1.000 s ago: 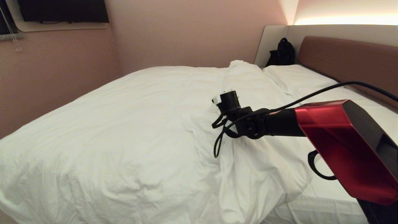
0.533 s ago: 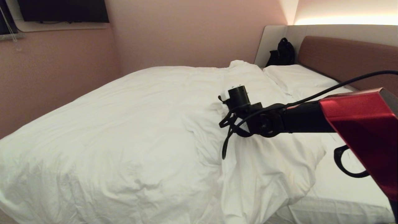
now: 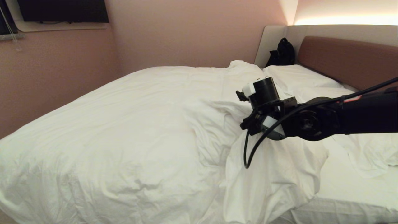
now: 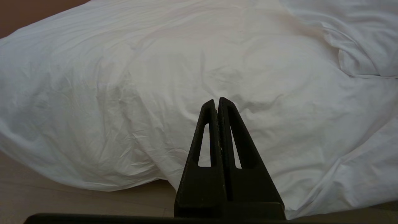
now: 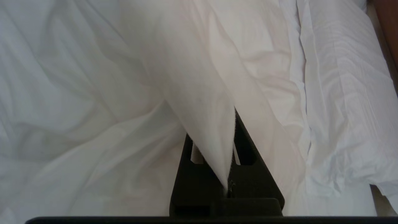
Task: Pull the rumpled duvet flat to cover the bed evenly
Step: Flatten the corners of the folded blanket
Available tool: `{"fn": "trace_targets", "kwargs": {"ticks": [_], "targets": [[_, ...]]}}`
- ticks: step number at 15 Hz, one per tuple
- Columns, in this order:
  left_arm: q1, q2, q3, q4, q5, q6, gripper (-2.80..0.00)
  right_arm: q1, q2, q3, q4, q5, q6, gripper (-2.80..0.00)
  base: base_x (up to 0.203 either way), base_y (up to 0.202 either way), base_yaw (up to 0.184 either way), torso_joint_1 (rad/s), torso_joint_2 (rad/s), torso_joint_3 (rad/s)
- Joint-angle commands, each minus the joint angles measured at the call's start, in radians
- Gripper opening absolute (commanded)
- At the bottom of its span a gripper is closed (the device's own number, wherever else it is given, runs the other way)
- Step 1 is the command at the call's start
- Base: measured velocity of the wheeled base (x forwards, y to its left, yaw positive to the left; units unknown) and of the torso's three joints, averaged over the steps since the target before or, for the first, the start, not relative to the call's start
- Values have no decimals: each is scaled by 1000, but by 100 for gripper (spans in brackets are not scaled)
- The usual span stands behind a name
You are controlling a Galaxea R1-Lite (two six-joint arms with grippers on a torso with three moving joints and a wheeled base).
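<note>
On the bed (image 3: 342, 186), a duvet (image 3: 140, 124) fold is held pinched by the right hand (image 5: 228, 174); pulling rightward over bare sheet is called for.

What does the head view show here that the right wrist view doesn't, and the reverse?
Only the head view shows a black bag in the corner, the pink wall, and the right arm stretched over the bed. Only the right wrist view shows the right hand shut on a fold of the duvet, the cloth running up between its fingers. Both show the rumpled duvet and a white pillow beside it.
</note>
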Motion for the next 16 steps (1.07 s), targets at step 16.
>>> {"fn": "trace_targets", "kwargs": {"ticks": [16], "targets": [[0,0,0,0,0,0,-280,-52,-526,663,-6,4,62,-280,0,0,0,0,0,0]]}}
